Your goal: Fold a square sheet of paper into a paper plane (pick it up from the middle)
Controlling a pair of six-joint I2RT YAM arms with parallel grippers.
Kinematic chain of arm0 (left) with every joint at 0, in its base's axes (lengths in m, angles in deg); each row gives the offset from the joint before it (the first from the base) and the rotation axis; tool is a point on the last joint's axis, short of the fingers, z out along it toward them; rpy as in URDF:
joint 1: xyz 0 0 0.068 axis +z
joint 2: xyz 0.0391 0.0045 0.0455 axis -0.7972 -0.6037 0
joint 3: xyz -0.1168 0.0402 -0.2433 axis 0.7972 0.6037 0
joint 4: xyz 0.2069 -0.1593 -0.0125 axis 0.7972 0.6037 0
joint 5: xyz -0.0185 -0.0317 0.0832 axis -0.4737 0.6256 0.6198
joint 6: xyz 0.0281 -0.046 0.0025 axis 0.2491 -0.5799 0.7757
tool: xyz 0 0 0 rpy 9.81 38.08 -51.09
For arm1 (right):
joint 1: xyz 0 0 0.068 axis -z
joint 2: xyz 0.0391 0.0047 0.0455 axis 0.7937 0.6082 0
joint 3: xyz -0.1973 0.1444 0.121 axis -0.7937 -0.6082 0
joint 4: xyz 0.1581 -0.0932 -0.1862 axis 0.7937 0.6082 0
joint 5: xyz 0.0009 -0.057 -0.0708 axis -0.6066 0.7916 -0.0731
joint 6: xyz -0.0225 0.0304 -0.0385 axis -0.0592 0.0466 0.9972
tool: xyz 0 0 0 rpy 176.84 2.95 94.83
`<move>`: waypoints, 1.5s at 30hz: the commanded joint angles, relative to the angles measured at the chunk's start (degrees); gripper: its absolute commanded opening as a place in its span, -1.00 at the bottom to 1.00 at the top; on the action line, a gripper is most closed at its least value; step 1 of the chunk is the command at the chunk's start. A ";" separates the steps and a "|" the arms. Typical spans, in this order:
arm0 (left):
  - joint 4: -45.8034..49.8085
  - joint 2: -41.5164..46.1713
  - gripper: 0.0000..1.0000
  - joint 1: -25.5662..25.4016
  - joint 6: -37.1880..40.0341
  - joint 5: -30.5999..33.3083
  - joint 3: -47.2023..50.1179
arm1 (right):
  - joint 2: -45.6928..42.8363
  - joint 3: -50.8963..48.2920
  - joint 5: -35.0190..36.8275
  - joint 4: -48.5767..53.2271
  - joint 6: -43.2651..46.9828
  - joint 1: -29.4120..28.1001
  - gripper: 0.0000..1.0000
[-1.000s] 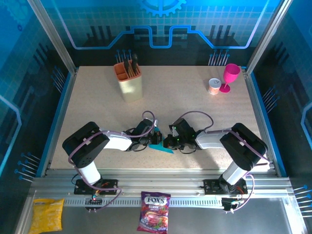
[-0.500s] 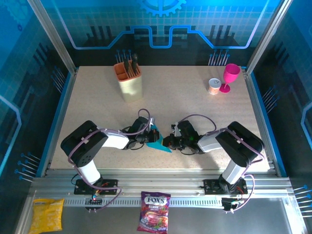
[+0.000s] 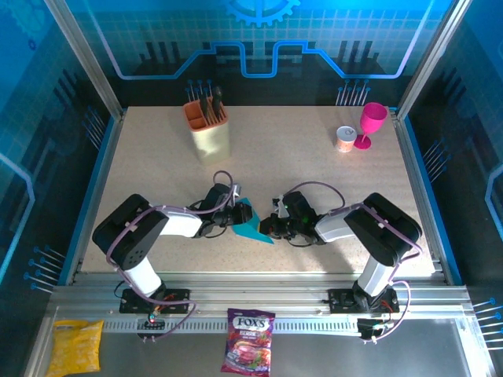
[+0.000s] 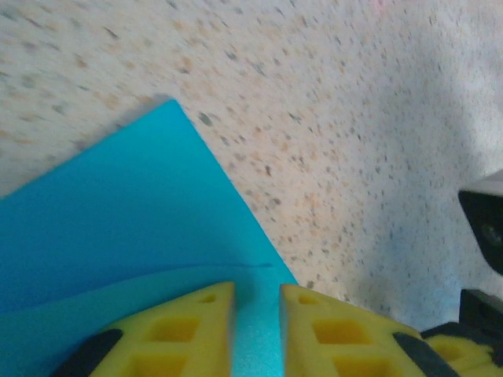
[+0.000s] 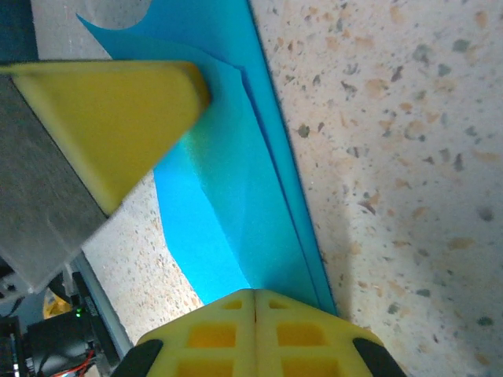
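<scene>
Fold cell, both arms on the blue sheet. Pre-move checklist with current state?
1. Right gripper shut on the blue paper: ok, the folded edges run into its closed fingertips.
2. Left gripper open: ok, jaws slightly apart, with paper visible in the gap.
3. Crease present: ok, stacked layers show in the right wrist view.
4. Paper lying flat on the table: no, it is folded and partly raised.
5. Utensil holder and pink goblet away from both arms: ok, they stand at the far side.
</scene>
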 commanded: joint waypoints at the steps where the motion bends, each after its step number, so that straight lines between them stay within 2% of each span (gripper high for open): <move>1: 6.01 0.13 -0.46 3.27 0.86 6.34 2.16 | 3.92 -3.28 9.75 23.18 3.97 -0.54 -1.00; 6: 6.32 -0.15 -0.44 5.45 1.13 6.47 2.18 | 3.57 -2.64 11.06 24.98 4.44 -1.27 -1.00; 19: 7.22 -3.04 -0.44 16.17 -0.65 6.64 1.85 | 3.04 -2.86 11.72 25.43 4.02 -1.91 -1.00; 22: 5.40 -3.82 -0.44 17.88 -3.02 4.86 2.17 | 2.82 -2.82 11.64 25.61 3.98 -2.08 -1.00; 25: 3.51 -0.11 -0.44 17.96 -4.79 2.61 3.51 | 2.56 -2.79 11.79 25.71 3.96 -2.17 -1.00; 27: 3.94 4.63 -0.45 17.04 -5.68 2.26 4.58 | 2.52 -2.70 11.72 25.60 3.82 -2.27 -1.00; 29: 8.41 10.66 -0.44 14.15 -5.54 4.19 4.35 | 2.63 -2.47 11.62 25.57 3.90 -2.35 -1.00; 32: 13.13 17.66 -0.42 7.70 -5.81 6.94 3.50 | 2.77 -2.20 11.37 25.47 3.85 -2.52 -1.00; 34: 14.08 19.22 -0.41 3.88 -7.63 7.19 2.89 | 2.84 -2.10 11.26 25.41 3.82 -2.70 -1.00; 37: 11.12 17.26 -0.40 -0.81 -11.10 6.59 2.65 | 2.75 -1.89 11.24 25.49 3.82 -2.79 -1.00; 40: 6.75 11.49 -0.40 -4.03 -13.41 5.39 1.70 | 2.80 -1.67 11.23 25.65 3.97 -2.61 -1.00; 45: 0.98 1.70 -0.41 -6.67 -14.53 4.10 -0.56 | 2.54 -1.10 10.95 26.13 4.30 -2.88 -1.00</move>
